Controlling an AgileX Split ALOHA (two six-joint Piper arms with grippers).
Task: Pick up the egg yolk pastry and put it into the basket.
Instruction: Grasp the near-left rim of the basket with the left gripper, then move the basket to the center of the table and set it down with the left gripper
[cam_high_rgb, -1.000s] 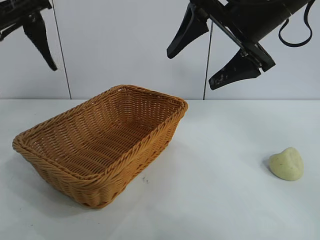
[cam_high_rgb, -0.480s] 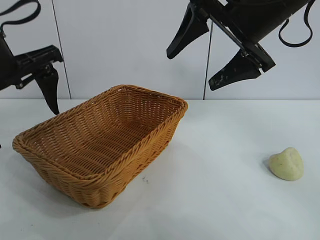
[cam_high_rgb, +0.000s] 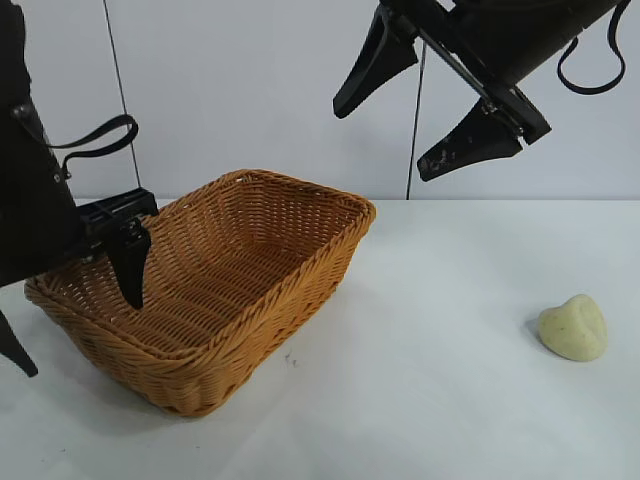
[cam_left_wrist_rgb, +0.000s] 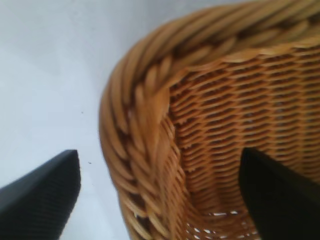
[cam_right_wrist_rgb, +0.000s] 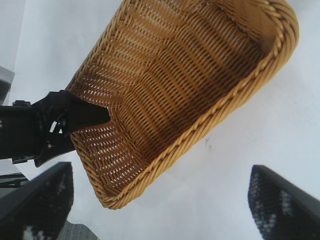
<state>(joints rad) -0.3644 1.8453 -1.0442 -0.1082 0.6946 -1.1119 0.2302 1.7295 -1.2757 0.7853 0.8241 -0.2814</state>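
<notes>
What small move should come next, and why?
Probably close the left pincer on the basket rim: it is open, one finger inside and one outside the near-left corner wall. That would steady the basket. The egg yolk pastry lies untouched on the table, far to the basket's right, and the open right pincer hangs high above.

I saw the left gripper (cam_high_rgb: 75, 325) wide open, straddling the basket's (cam_high_rgb: 300, 275) left end, one finger (cam_high_rgb: 132, 270) inside. Right gripper (cam_high_rgb: 425, 110) hung open, high above the table (cam_high_rgb: 430, 400). Egg yolk pastry (cam_high_rgb: 574, 328) sat far right, well apart from the basket.
</notes>
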